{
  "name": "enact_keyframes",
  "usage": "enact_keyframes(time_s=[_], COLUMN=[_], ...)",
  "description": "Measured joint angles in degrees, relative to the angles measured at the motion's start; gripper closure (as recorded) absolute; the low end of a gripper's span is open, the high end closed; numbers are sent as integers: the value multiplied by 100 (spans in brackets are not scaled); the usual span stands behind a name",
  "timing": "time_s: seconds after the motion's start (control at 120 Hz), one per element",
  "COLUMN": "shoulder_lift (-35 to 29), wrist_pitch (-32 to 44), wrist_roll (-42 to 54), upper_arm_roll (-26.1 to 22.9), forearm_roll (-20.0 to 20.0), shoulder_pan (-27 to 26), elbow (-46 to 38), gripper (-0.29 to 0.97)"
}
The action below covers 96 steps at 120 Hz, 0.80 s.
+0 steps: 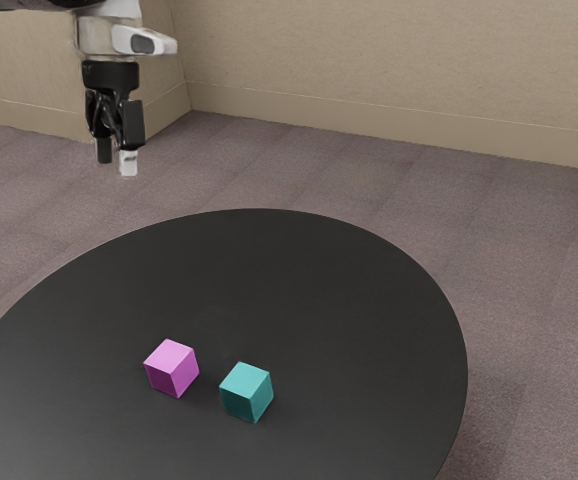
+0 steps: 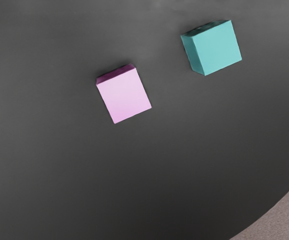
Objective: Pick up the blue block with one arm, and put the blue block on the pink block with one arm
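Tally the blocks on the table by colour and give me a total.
pink block: 1
blue block: 1
total: 2

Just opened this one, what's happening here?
Nothing is held yet. The arm's pincer hangs open and empty, high above the round black table. The blue block and the pink block sit side by side on it, apart and untouched. The stacking has not started.
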Motion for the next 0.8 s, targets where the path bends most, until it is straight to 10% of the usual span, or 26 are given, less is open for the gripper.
enact_keyframes(time_s=[0.342,0.633,0.717,0.8], shoulder_lift=[-795,-2987,-3521,-2721], wrist_pitch=[1098,2829,3382,3972], wrist_roll=[1628,3745,4186,4593], upper_arm_roll=[-455,-218,511,1365], forearm_roll=[-119,-606,-926,-1291], shoulder_pan=[0,-485,-1168,-1778], elbow=[184,-4190,-4931,-5431], gripper=[0,0,0,0])
